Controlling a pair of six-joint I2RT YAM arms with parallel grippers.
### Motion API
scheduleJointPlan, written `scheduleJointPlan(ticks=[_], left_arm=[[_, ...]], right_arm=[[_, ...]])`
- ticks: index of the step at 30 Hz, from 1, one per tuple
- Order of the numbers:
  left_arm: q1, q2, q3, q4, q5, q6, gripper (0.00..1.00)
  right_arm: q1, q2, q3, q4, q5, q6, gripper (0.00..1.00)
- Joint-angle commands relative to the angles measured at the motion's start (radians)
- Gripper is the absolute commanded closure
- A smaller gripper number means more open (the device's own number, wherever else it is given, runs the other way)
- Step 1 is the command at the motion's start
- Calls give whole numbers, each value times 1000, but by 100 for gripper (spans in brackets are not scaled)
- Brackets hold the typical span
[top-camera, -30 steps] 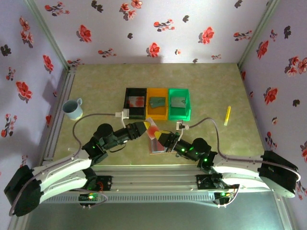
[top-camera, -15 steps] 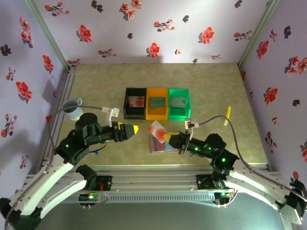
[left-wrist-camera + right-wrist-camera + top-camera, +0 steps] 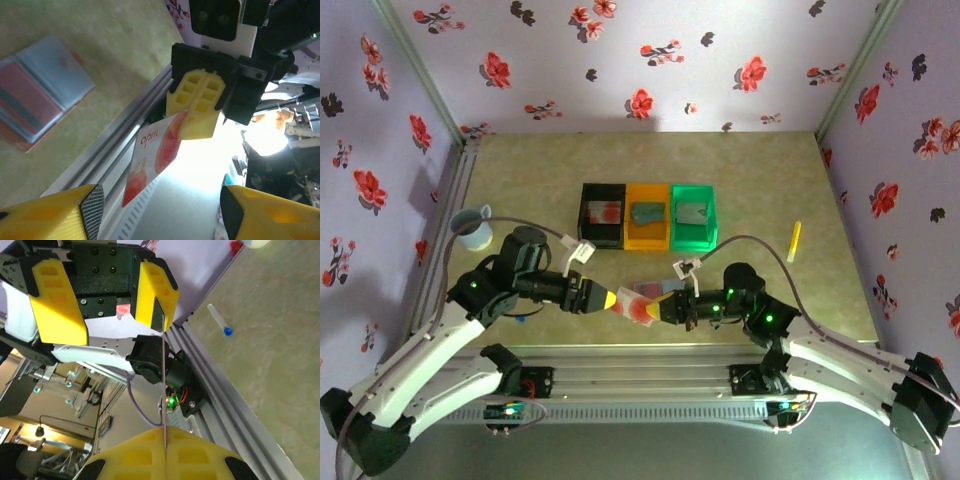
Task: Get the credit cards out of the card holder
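Observation:
My right gripper [image 3: 662, 308] is shut on one edge of a credit card [image 3: 640, 310], pale with red-orange blotches, held up above the table's front edge. In the left wrist view that card [image 3: 155, 155] hangs from the right gripper's yellow fingers [image 3: 197, 112]. My left gripper [image 3: 609, 299] faces it, open [image 3: 160, 205]. In the right wrist view the card [image 3: 164, 390] is edge-on, and its free end reaches in close to one left finger [image 3: 155, 290]. The card holder [image 3: 40, 95] lies open on the table, blue-grey inside, with cards still in its pockets.
Black [image 3: 602, 215], orange [image 3: 648, 215] and green [image 3: 694, 215] bins stand in a row behind, each with a card inside. A blue cup [image 3: 473, 228] stands at the left and a yellow stick [image 3: 794, 240] lies at the right. A small blue-capped tube [image 3: 220, 320] lies near the front rail.
The right gripper has carried the card off the holder toward the front edge and turned it to the left. The left arm has swung back in to face it with its jaws wider.

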Motion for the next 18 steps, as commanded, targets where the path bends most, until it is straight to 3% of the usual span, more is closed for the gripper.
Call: scheduleJointPlan(ticks=[1, 9, 18], left_arm=[[7, 6, 2, -23, 80, 49, 38], [7, 41, -2, -4, 143, 55, 41], [6, 34, -14, 40, 196, 30, 59]], right_arm=[[-9, 16, 47, 60, -82, -18, 100], [-10, 39, 57, 98, -143, -9, 100], [-9, 77, 51, 172, -198, 28, 100]])
